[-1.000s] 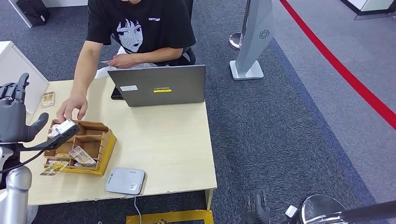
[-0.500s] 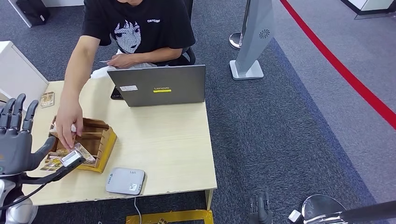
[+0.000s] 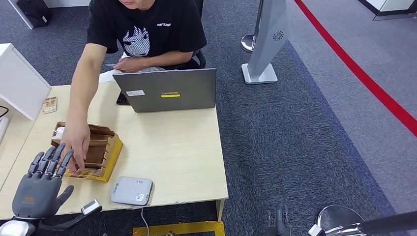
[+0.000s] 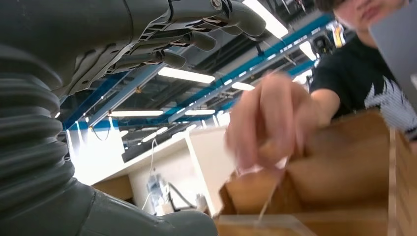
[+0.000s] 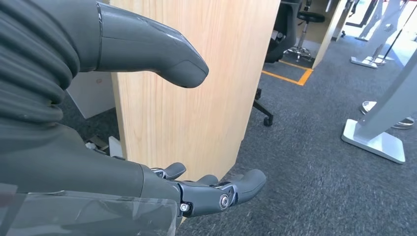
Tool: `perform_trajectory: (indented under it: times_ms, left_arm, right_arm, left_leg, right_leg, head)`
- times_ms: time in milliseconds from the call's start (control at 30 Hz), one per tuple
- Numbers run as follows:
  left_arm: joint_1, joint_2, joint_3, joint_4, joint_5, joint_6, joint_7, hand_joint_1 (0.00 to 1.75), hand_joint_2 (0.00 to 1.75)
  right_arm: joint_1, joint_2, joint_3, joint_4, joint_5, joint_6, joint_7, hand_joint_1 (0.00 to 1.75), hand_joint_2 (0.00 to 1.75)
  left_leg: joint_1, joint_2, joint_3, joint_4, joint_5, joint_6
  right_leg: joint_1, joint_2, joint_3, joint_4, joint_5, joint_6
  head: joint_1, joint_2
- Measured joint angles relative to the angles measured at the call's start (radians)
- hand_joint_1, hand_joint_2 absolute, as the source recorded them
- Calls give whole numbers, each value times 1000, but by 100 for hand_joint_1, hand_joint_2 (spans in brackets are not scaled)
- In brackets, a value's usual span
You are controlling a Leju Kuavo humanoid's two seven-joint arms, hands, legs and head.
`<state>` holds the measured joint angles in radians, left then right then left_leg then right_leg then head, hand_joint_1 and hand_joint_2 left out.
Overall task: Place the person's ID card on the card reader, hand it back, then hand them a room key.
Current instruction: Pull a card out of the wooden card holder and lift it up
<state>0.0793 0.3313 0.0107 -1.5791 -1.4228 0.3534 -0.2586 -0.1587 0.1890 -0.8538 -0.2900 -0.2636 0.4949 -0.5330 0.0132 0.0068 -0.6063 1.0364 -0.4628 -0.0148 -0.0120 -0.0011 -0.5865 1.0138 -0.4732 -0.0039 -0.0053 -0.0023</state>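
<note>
Fingers [image 3: 49,160] of the left hand [image 3: 39,189] are spread and straight, holding nothing, raised over the near left edge of the table [image 3: 172,157] just beside the wooden organiser box [image 3: 101,147]. From the head view the person's hand [image 3: 76,142] reaches into that box, whose near compartments hold a few patterned cards [image 3: 86,172], too small to tell apart; which of them is the ID card or a room key I cannot tell. A grey card reader [image 3: 132,191] lies flat near the table's front edge, just right of the box, with nothing on it, and a grey laptop [image 3: 167,91] stands at the far side. The left wrist view adds what the head view hides: from low down, the person's blurred fingertips [image 4: 268,123] pinch the top edge of a thin pale card standing in the box. The right wrist view shows the right hand [image 5: 196,189] hanging beside the table's wooden side panel [image 5: 187,88] above grey carpet, its fingers loosely extended and empty.
</note>
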Motion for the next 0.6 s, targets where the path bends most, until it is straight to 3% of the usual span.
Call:
perform_trajectory:
  times_ms: [267, 600]
  left_arm:
    - [27, 30, 0, 102, 1, 3, 8, 0, 175]
    - [29, 33, 0, 140, 1, 5, 8, 0, 175]
  right_arm:
    - [2, -2, -8, -4, 0, 5, -1, 0, 175]
    - [3, -2, -14, -4, 1, 5, -1, 0, 175]
  left_leg:
    - [0, 0, 0, 0, 0, 0]
    - [0, -1, 0, 0, 0, 0]
  right_leg:
    - [0, -1, 0, 0, 0, 0]
    - [0, -1, 0, 0, 0, 0]
  head:
    - [0, 0]
    - [0, 0]
